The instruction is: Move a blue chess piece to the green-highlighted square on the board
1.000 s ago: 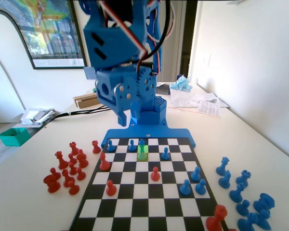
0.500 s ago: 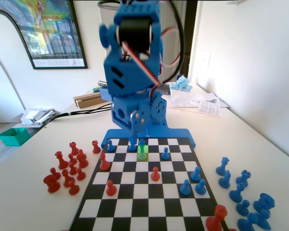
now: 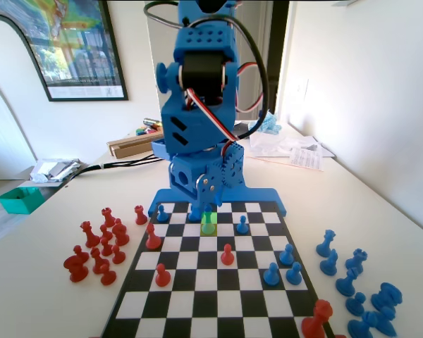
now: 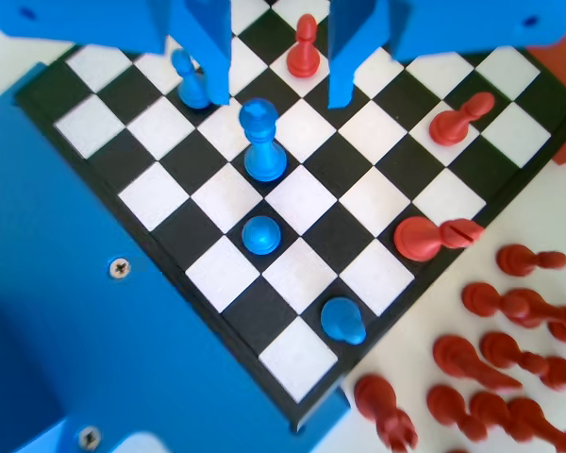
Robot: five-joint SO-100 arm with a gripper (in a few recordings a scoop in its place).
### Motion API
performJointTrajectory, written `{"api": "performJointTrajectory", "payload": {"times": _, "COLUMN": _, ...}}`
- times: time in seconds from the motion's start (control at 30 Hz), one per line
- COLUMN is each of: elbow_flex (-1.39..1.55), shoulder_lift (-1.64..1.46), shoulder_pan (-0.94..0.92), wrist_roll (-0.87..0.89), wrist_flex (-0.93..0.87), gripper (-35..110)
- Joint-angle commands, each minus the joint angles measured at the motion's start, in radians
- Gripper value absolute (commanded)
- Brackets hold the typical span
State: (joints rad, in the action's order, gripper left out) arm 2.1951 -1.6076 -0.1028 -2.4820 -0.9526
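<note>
Swinging in from the left of the fixed view, the gripper (image 4: 272,90) is now hanging over the green-highlighted square (image 3: 209,224) with its jaws standing partly open and empty. The blue chess piece (image 4: 261,142) is standing upright on the board (image 4: 302,198), just short of the jaw tips and between them — apparently on that green square already, but it is yet to be grasped. No brand, label or readable writing is showing.

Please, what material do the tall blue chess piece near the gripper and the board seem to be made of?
The blue chess piece looks like moulded or printed plastic: one even blue colour with soft highlights on its rounded top. The board seems a flat printed sheet or thin panel with a matte finish; its black and white squares show little glare. The exact material is not certain.
</note>
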Motion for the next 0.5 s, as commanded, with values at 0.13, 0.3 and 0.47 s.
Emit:
{"api": "performJointTrajectory", "payload": {"times": 0.13, "elbow_flex": 0.055, "shoulder_lift": -0.029, "shoulder_pan": 0.008, "wrist_roll": 0.008, "wrist_flex": 0.055, "gripper": 16}}
{"api": "performJointTrajectory", "payload": {"times": 0.3, "elbow_flex": 0.101, "shoulder_lift": -0.031, "shoulder_pan": 0.014, "wrist_roll": 0.009, "wrist_flex": 0.11, "gripper": 15}}
{"api": "performJointTrajectory", "payload": {"times": 0.47, "elbow_flex": 0.146, "shoulder_lift": -0.032, "shoulder_pan": 0.015, "wrist_roll": 0.005, "wrist_flex": 0.169, "gripper": 15}}
